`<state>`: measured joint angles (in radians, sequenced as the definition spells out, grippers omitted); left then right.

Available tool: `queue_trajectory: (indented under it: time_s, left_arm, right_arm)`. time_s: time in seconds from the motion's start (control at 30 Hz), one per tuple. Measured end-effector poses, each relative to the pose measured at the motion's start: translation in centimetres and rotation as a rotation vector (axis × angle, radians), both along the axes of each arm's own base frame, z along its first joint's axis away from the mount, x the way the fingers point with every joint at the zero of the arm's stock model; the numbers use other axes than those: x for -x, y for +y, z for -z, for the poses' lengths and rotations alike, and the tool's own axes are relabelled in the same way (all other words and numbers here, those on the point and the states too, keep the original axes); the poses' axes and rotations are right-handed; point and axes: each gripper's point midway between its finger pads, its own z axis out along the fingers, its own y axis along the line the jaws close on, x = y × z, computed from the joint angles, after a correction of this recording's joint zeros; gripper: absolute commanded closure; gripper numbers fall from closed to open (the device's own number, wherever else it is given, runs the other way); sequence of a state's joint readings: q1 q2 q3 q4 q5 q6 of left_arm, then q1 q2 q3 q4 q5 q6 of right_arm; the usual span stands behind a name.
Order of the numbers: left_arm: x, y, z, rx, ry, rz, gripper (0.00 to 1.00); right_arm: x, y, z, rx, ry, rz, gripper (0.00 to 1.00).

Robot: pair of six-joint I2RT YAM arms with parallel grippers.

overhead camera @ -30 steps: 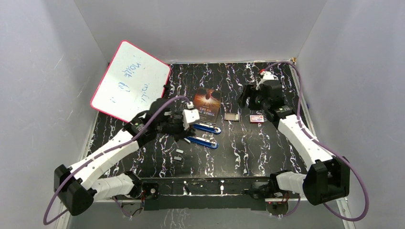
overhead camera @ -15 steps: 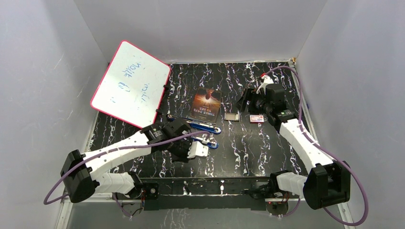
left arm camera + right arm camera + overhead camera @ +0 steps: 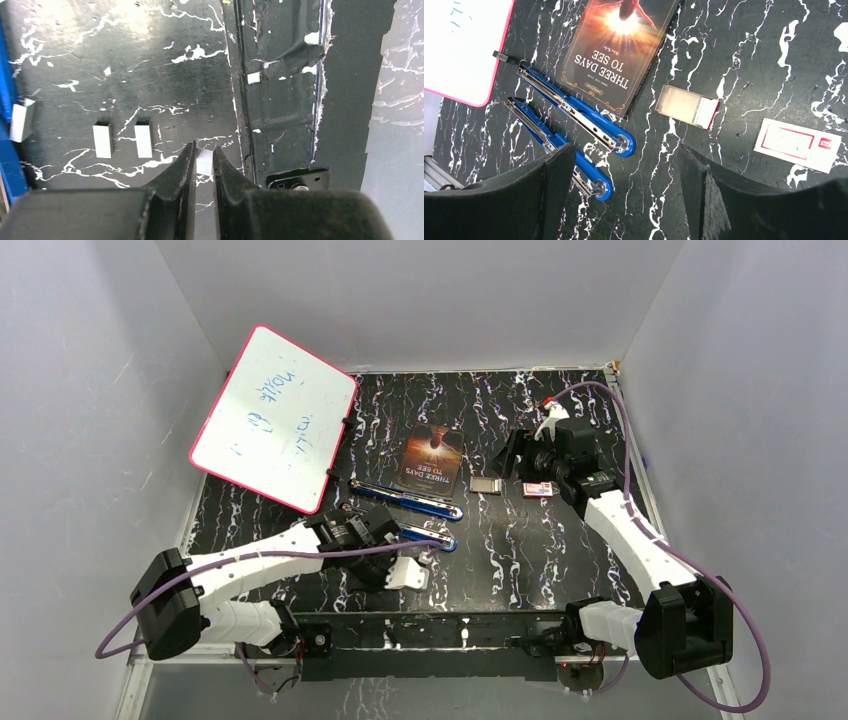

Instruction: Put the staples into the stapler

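Left fingers (image 3: 181,175) pinch 1 strip of staples (image 3: 204,161) near the stapler (image 3: 10,170); right fingers (image 3: 549,185) gape empty. Likely light, brittle: grip its sides.

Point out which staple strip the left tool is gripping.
The rightmost strip, pinched in the left tool; the two strips beside it lie free on the table.

- The top external camera looks down from high behind the robot over the whole table (image 3: 520,550).
- The left wrist camera sits close above the table's near edge.
- The right wrist camera, higher up, shares the stapler (image 3: 589,122) and book (image 3: 621,45) with the top view.
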<state>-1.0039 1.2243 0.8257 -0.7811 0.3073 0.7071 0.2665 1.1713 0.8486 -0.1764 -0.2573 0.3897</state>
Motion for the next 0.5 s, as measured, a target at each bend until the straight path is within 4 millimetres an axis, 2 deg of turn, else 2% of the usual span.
queue_trajectory:
  time_s: [0.23, 0.5]
  left_arm:
    - [0.5, 1.1, 2.1, -0.067, 0.015, 0.011, 1.00]
    - [-0.7, 0.6, 3.0, -0.084, -0.025, 0.027, 1.00]
  right_arm:
    - [0.1, 0.2, 0.1, -0.005, 0.005, -0.009, 0.18]
    - [0.2, 0.1, 0.3, -0.004, 0.011, -0.010, 0.17]
